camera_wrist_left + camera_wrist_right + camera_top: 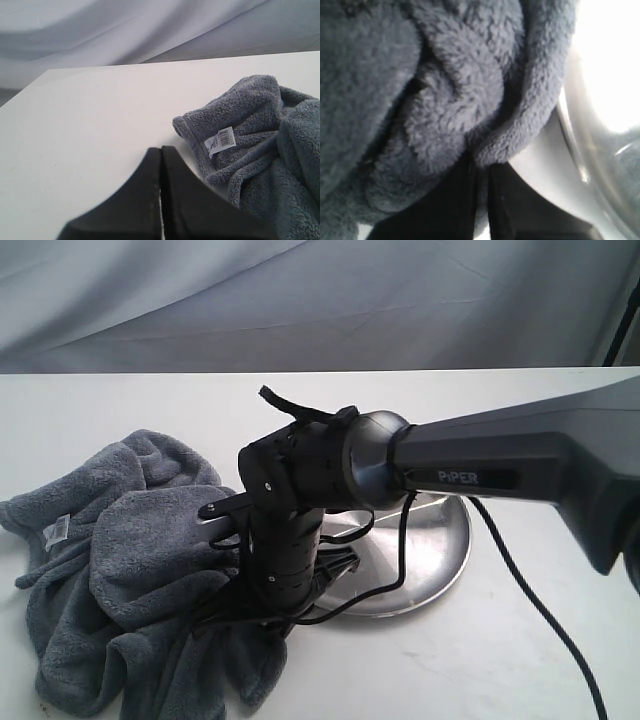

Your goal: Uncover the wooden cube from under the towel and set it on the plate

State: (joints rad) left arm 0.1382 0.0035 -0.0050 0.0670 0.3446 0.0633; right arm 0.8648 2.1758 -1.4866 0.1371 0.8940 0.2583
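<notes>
Towel (130, 570) pinched in closed right claw (481, 167), plate (440, 550) half hidden behind arm (500, 465)

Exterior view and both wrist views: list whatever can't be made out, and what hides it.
- Wooden cube: visible in no view; the towel heap may cover it.
- Right end effector: exterior view, its own arm blocks it; right wrist view shows it shut on a towel fold.
- Plate: exterior view, left part behind the arm; right wrist view, only a blurred, glare-washed rim.
- Left end effector: left wrist view, blurred, cut by the frame edge.
</notes>
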